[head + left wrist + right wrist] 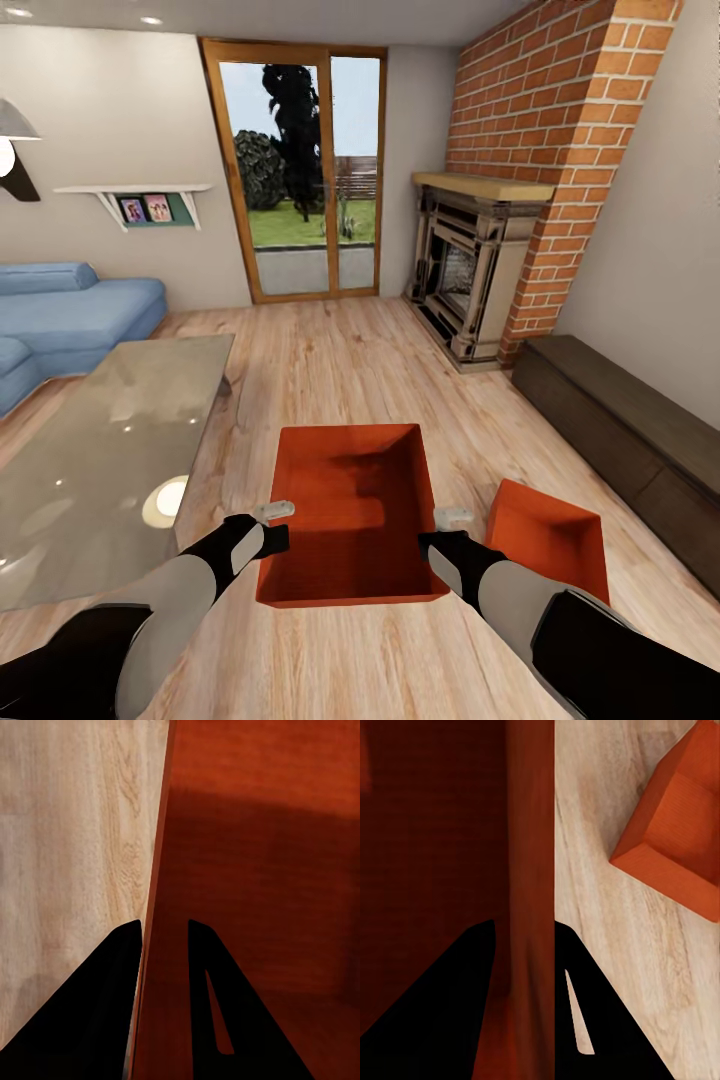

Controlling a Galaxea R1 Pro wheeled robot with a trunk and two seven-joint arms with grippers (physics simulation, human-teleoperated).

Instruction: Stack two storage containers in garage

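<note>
One orange-red storage container hangs in front of me over the living room's wood floor, open top up. My left gripper is shut on its left wall, and in the left wrist view the fingers straddle that wall. My right gripper is shut on the opposite wall, which fills the gap between its fingers in the right wrist view, where the held bin is seen from close up. The second storage container sits on the planks just right of my right arm, also seen as the second storage container.
A glass table stands close on my left, with a blue sofa behind it. A brick chimney with a fireplace and a low dark cabinet line the right wall. A glass door is ahead.
</note>
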